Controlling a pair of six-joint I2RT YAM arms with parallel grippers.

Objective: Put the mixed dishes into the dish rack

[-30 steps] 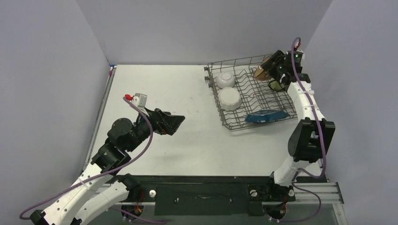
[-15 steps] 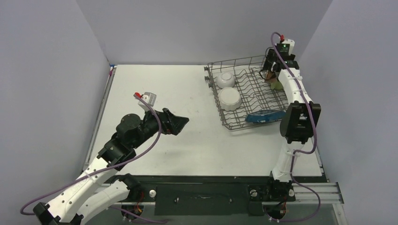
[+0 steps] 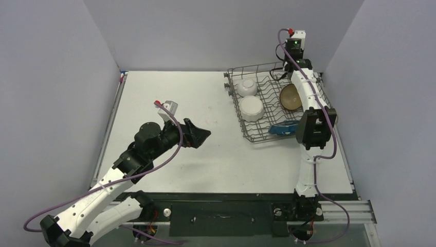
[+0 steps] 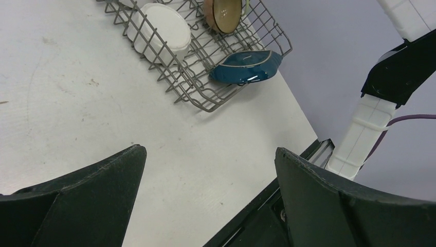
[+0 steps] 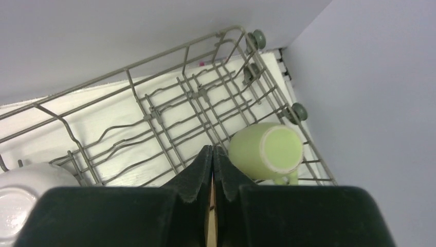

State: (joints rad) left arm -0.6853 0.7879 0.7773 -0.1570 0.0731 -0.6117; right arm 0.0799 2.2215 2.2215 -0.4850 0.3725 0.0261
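— How is the left arm set?
— Raised well above the table, its elbow bent behind the gripper. The left gripper points ahead and to the right. Its two dark fingers are spread wide, with nothing between them.
— And the right arm?
— Reared up tall, forearm reaching far forward, wrist tipped downward. The right gripper has its fingers pressed flat together, holding nothing.

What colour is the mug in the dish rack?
The mug is pale green; the right wrist view shows it best.
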